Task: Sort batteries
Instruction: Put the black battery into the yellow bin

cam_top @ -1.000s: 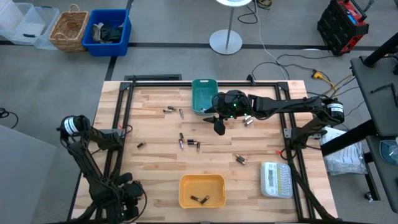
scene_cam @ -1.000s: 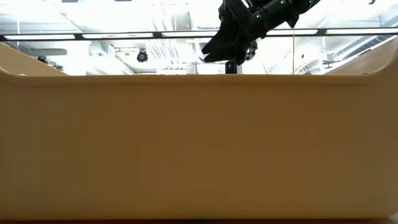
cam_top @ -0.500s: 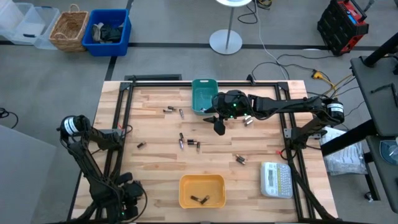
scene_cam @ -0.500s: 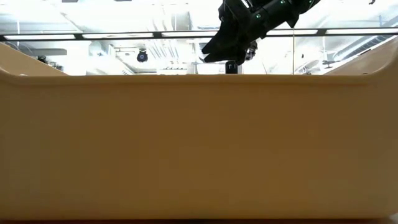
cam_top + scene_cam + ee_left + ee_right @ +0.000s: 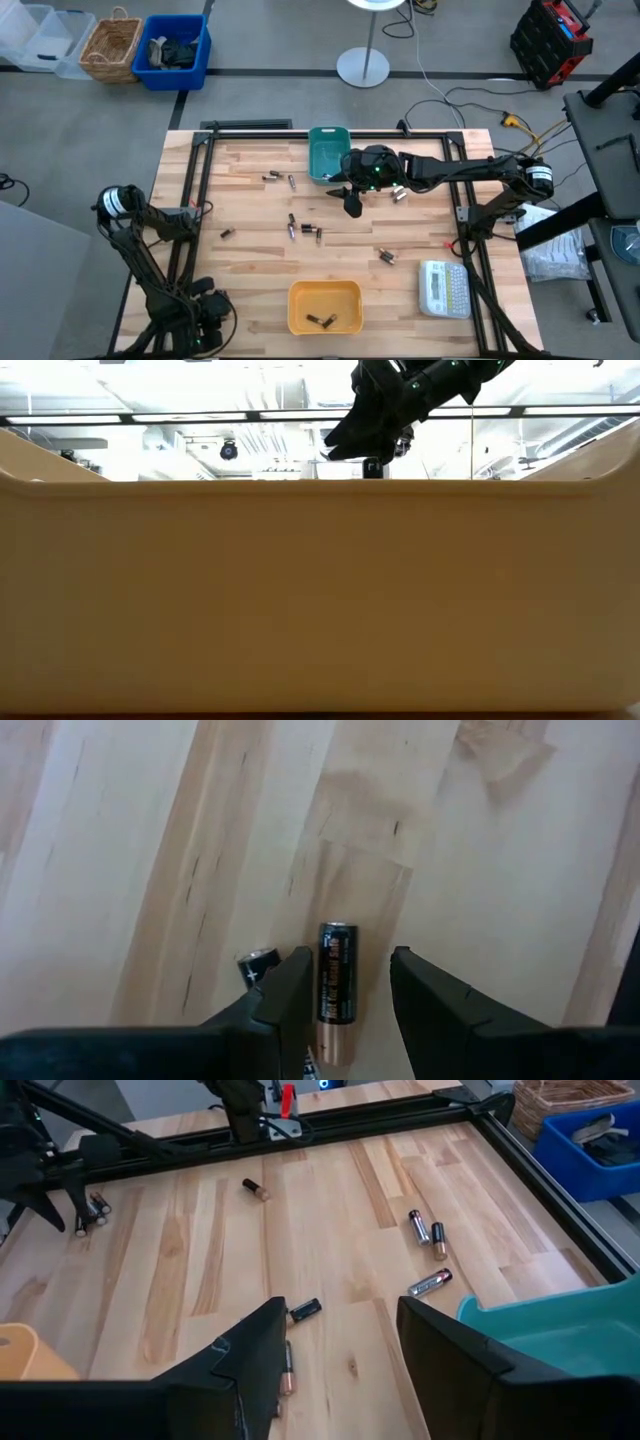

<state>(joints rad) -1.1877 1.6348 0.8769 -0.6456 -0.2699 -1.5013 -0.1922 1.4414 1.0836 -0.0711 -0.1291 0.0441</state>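
Several batteries lie scattered on the wooden table (image 5: 250, 260), among them a pair (image 5: 280, 179) near the teal bin (image 5: 326, 155) and a group (image 5: 303, 228) at mid-table. My right gripper (image 5: 352, 203) hovers open beside the teal bin, nothing between its fingers (image 5: 340, 1370). My left gripper (image 5: 203, 211) is low at the table's left side, open. Its fingers stand on either side of a black-and-copper battery (image 5: 335, 992) that lies flat on the wood. A second battery (image 5: 257, 963) lies just outside one finger.
A yellow bin (image 5: 325, 307) at the near edge holds two batteries (image 5: 320, 321); its wall (image 5: 320, 600) fills the low view. A white label maker (image 5: 444, 288) lies at the near right. Black frame rails (image 5: 200, 200) run along the table's sides.
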